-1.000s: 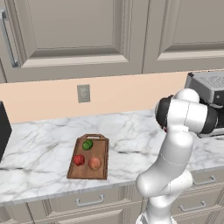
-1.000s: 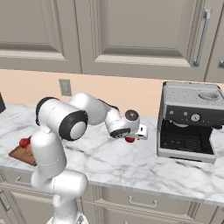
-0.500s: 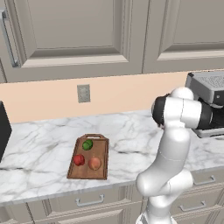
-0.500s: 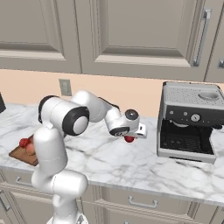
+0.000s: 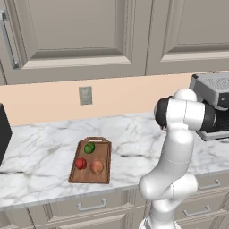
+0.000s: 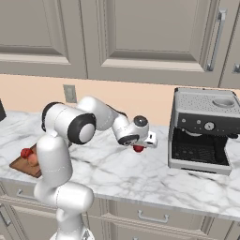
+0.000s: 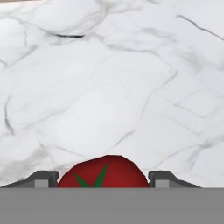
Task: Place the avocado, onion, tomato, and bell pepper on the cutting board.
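My gripper (image 6: 138, 147) is shut on a red tomato with green leaves. It holds it just above the marble counter, left of the coffee machine. In the hand view the tomato sits between the two fingertips (image 7: 42, 179). The brown cutting board (image 5: 105, 152) lies far to the left on the counter. On it rest the green avocado (image 5: 89, 148), the red bell pepper and the orange onion (image 5: 96, 167). In the right base view the board's corner (image 6: 21, 167) shows behind my arm, with the bell pepper and the onion (image 6: 33, 160) on it.
A grey coffee machine (image 6: 202, 130) stands on the counter to the right of the gripper. A wall outlet (image 5: 85, 95) sits on the backsplash and cabinets hang above. A dark appliance (image 5: 3, 136) is at the counter's far left.
The arm's upper links have swung slightly left. The gripper, still shut on the tomato, has barely shifted.
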